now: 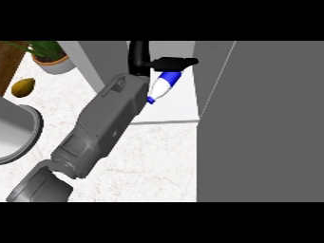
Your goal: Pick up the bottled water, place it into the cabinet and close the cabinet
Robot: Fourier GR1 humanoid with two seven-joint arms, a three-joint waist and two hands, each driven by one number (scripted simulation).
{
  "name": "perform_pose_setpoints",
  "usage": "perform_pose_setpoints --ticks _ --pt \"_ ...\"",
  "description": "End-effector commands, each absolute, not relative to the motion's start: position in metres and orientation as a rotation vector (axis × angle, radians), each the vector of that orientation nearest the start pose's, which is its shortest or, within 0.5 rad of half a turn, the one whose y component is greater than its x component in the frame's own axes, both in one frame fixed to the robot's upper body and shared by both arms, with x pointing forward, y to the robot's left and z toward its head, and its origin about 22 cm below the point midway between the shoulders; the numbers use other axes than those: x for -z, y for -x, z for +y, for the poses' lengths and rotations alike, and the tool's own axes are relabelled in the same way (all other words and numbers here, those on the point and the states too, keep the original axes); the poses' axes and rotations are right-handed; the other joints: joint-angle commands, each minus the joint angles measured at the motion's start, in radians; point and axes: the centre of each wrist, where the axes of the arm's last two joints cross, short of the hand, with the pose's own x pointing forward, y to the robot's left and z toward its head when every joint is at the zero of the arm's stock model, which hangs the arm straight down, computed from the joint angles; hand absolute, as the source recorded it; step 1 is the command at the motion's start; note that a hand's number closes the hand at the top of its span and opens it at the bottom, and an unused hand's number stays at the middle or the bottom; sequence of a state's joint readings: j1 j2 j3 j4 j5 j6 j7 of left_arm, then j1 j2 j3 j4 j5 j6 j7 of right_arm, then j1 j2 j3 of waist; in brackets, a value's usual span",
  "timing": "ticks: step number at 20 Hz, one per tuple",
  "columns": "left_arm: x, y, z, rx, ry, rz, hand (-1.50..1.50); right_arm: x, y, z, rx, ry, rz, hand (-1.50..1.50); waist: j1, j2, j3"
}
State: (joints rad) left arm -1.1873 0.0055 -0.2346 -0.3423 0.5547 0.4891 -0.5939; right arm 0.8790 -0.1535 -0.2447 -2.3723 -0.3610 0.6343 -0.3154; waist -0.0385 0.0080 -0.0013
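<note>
The bottled water (163,87) is white with a blue label and a blue cap. It lies inside the open cabinet, cap toward me, on the white shelf floor (175,111). My left hand (166,62) is open, its thumb over the bottle's far end, and its grey forearm (108,118) stretches in from the lower left. The cabinet's grey door (276,118) stands open and fills the right half of the view. My right hand does not show.
A potted plant (50,58) stands at the back left, with a yellow-brown fruit (23,87) in front of it on the marble counter (157,161). A large grey round vessel (6,133) sits at the left edge. The cabinet's side wall (94,66) rises beside the forearm.
</note>
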Motion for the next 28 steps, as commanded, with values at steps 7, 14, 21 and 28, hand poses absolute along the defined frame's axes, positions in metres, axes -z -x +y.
perform_pose_setpoints --ticks 7,14,21,28 --pt "-0.085 -0.411 0.048 -0.016 0.18 -1.918 -1.5 -0.129 -0.03 -0.306 -0.272 -0.196 -1.915 -1.5 0.032 -0.015 0.001" --pt "-0.067 -0.365 0.044 -0.036 0.273 -1.91 -1.5 -0.135 -0.033 -0.296 -0.248 -0.188 -1.93 -1.5 0.059 -0.019 0.0" --pt "-0.067 -0.315 0.051 -0.06 0.356 -1.905 -1.5 -0.135 -0.032 -0.299 -0.264 -0.194 -1.925 -1.5 0.048 -0.016 0.001" --pt "-0.041 -0.249 0.081 -0.065 0.379 -1.877 -1.5 -0.13 -0.043 -0.294 -0.324 -0.249 -1.876 -1.5 0.052 -0.013 0.0"
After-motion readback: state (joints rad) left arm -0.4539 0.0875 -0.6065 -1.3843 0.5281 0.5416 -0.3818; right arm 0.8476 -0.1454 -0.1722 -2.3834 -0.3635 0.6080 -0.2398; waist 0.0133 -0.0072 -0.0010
